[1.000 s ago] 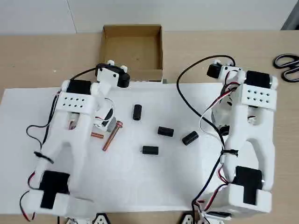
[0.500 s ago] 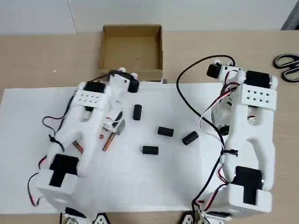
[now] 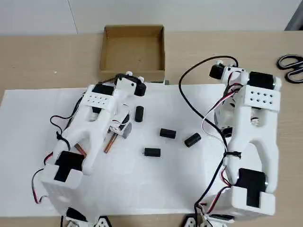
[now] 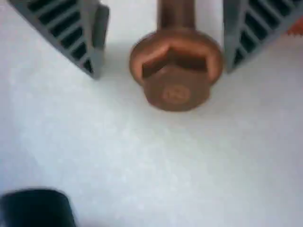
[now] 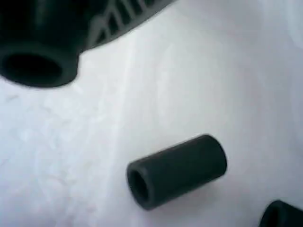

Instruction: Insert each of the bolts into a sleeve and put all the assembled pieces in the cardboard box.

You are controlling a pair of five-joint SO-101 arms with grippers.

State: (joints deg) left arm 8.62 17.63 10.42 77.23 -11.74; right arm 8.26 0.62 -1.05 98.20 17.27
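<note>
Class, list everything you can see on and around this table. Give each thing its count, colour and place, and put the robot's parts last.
table: one, light wood, under everything
sheet: one, white, spread over the table's near part
cardboard box: one, brown, open, beyond the sheet's far edge
sleeves: four, black, loose on the sheet between the arms
further sleeve: one, black, close by the right arm's end
bolts: at least two, copper, lying on the sheet
scissors: one pair, black handles, on the table's far right
left gripper: one, grey fingers open on either side of one bolt
right arm: one, white, over the sheet's right side
</note>
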